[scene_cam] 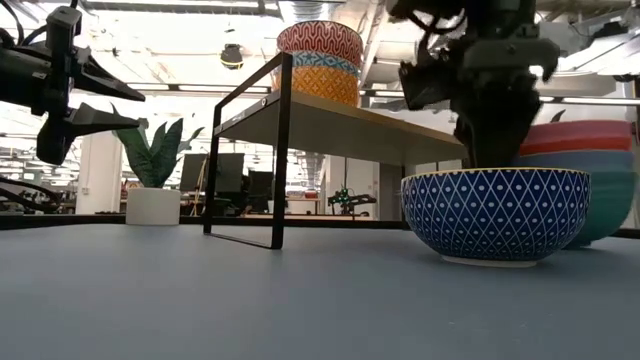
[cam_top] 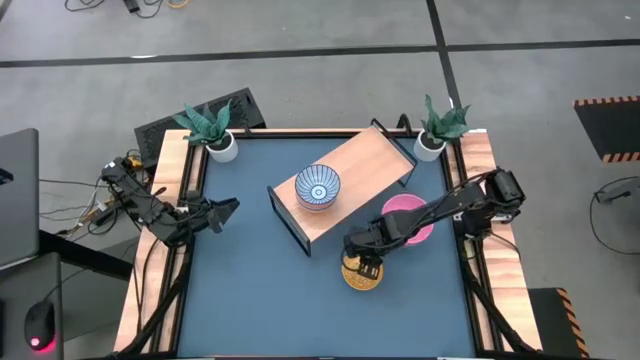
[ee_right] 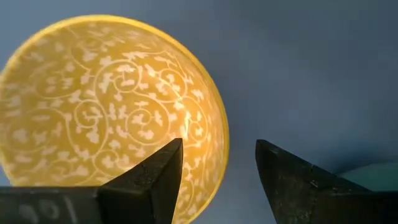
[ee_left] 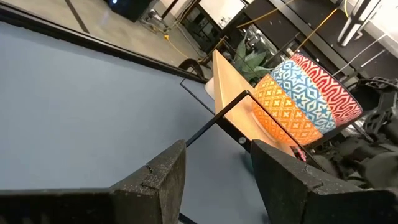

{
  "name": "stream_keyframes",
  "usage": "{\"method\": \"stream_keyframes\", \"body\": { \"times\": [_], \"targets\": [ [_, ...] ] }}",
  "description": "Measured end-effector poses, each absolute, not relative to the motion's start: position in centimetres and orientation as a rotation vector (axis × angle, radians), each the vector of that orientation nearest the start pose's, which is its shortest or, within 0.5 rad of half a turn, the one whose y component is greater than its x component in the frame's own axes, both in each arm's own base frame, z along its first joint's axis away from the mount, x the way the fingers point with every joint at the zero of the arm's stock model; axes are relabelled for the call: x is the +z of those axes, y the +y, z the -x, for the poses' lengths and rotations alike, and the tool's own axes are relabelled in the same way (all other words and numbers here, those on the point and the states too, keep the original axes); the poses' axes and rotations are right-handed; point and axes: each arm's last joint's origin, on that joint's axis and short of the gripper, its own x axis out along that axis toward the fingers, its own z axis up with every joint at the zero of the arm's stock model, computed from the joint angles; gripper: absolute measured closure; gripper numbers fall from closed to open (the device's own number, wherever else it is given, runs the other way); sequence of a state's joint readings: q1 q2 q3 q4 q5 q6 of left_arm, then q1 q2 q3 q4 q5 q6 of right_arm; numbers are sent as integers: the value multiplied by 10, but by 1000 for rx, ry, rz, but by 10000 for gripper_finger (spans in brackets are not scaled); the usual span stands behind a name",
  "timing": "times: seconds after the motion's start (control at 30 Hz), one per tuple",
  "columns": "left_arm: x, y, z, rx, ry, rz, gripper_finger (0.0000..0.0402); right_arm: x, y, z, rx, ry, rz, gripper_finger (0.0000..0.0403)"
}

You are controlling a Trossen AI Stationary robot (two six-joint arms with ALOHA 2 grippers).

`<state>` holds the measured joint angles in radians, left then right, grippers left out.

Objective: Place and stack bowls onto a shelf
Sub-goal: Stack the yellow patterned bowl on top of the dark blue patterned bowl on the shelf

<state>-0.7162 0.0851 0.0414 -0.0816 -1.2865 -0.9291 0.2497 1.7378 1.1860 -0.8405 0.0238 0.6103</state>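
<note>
You see a blue tabletop, grey floor around. Three stacked bowls on the shelf; right gripper spread wide over the yellow bowl, left gripper also parted.

From above, the right gripper covers much of the yellow bowl, and the arm crosses the pink bowl, hiding its middle. The teal bowl under it shows in the low view, cut by the picture's edge and partly behind the blue-white bowl (the same bowl as the yellow one, seen from outside). The stacked bowls on the shelf read as one from overhead. In the right wrist view the yellow bowl runs off the frame.
</note>
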Motion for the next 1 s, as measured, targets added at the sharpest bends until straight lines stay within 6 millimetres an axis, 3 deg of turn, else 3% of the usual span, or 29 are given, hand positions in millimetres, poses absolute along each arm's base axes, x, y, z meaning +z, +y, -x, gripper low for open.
{"method": "stream_keyframes", "body": {
  "times": [0.23,0.37,0.5,0.7,1.0],
  "targets": [
    [166,-31,-78,554,-200,800,236,183,78,-310,-231,1365,-328,178],
    [166,-31,-78,553,-201,805,236,183,78,-310,-224,1368,-322,203],
    [166,-31,-78,553,-201,805,236,183,78,-310,-221,1372,-324,252],
    [166,-31,-78,553,-201,805,236,183,78,-309,-203,1387,-336,366],
    [166,-31,-78,553,-201,805,236,188,78,-308,-204,1396,-367,371]
  ]
}}
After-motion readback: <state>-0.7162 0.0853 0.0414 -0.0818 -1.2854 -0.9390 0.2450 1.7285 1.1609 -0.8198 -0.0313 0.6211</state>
